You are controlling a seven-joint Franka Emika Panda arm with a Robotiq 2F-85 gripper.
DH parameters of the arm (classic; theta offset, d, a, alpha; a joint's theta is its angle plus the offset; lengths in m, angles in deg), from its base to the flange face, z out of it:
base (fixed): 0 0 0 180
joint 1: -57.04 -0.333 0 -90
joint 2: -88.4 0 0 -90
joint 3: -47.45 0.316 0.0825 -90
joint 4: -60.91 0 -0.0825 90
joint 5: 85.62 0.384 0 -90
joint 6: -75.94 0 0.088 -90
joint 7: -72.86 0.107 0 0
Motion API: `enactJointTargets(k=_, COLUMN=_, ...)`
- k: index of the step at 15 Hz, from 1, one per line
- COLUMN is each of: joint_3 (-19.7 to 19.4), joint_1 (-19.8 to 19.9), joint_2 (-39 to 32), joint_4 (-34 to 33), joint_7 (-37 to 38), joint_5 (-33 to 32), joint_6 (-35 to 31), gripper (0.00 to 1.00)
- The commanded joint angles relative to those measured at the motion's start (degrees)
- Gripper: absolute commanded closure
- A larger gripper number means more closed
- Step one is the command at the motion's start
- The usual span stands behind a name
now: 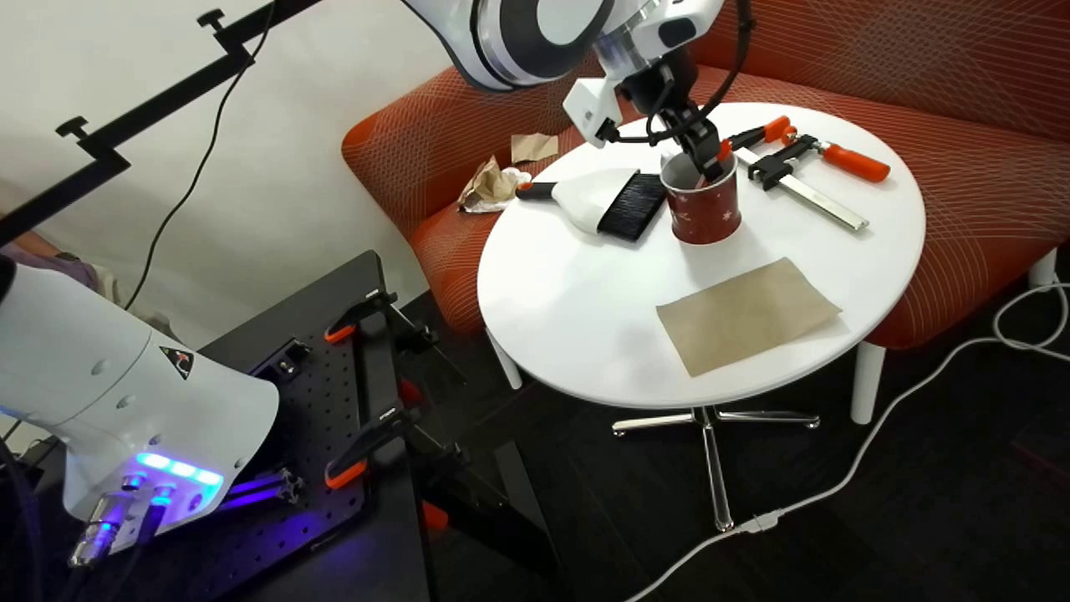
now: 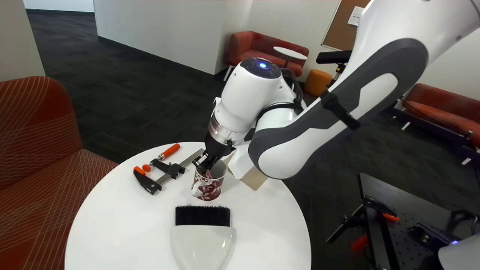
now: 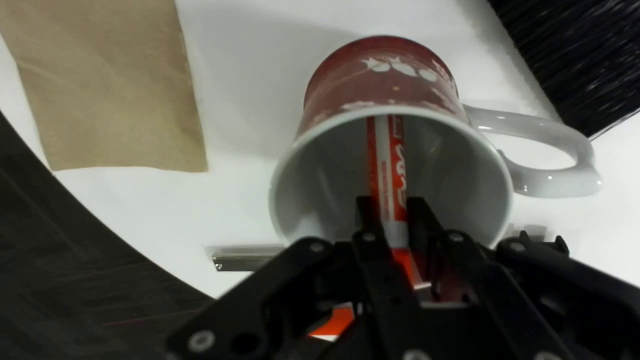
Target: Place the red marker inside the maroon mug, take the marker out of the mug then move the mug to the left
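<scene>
Your hand [image 3: 392,217] is nearest the lens in the wrist view, taking up its lower part. Jaws nearly together: you have the red marker [image 3: 387,170] pinched between the fingertips [image 3: 367,215], one on each side, close to the marker's whitish section. Hand points down at a slant, fingertips at the mouth of the maroon mug [image 3: 382,82].

Marker: its printed length runs from your hand into the mug. Whether its far end touches wall or bottom, you cannot tell from these views.

Mug: upright on the round white desk [image 1: 585,318], directly below the hand in both exterior views. Pale rim and inside, white pattern on the dark red wall; the mug handle [image 3: 585,170] stands out to one side of your hand.

Around the hand: a black brush [image 1: 633,206] and white dustpan [image 1: 585,196] lie together just beside the mug. On another side you have a bar clamp [image 1: 773,170], lying flat, its orange grip directed away from the hand. A brown paper sheet [image 1: 748,313] lies on a third side, apart from the mug. Well away from your hand, past the desk's edge, crumpled paper [image 1: 489,186] sits on the red sofa [image 1: 401,163].
</scene>
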State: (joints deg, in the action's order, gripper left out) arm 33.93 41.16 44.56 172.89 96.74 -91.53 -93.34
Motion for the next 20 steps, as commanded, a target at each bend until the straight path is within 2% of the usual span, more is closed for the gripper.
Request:
enactJointTargets(k=1, joint_3=-0.6, joint_1=-0.2, joint_2=-0.6, joint_4=-0.3, joint_7=-1.5, joint_5=1.8, joint_6=-2.2, gripper=0.96)
enactJointTargets(k=3, joint_3=0.3, joint_1=0.4, joint_2=0.7, joint_4=1.3, joint_7=-1.9, joint_5=2.5, joint_6=-3.1, gripper=0.95)
enactJointTargets(k=6, joint_3=-0.9, joint_1=-1.0, joint_2=3.5, joint_4=5.0, joint_7=-1.3, joint_5=3.3, joint_6=-5.2, gripper=0.95)
enactJointTargets(k=7, joint_3=0.0, joint_1=-0.2, joint_2=4.5, joint_4=6.2, joint_7=-2.3, joint_5=3.7, joint_6=-6.5, gripper=0.95)
enactJointTargets(k=9, joint_3=-0.5, joint_1=-0.7, joint_2=7.0, joint_4=9.4, joint_7=-2.8, joint_5=4.2, joint_6=-8.6, gripper=0.95)
enactJointTargets(k=17, joint_3=-6.2, joint_1=-6.0, joint_2=18.4, joint_4=23.1, joint_7=-6.1, joint_5=8.5, joint_6=-21.7, gripper=0.95)
enactJointTargets(k=18, joint_3=-7.6, joint_1=-6.9, joint_2=19.9, joint_4=25.0, joint_7=-3.7, joint_5=5.6, joint_6=-23.1, gripper=0.95)
enactJointTargets(k=20, joint_3=-8.8, joint_1=-7.8, joint_2=22.8, joint_4=28.2, joint_7=-4.5, joint_5=6.0, joint_6=-25.7, gripper=0.95)
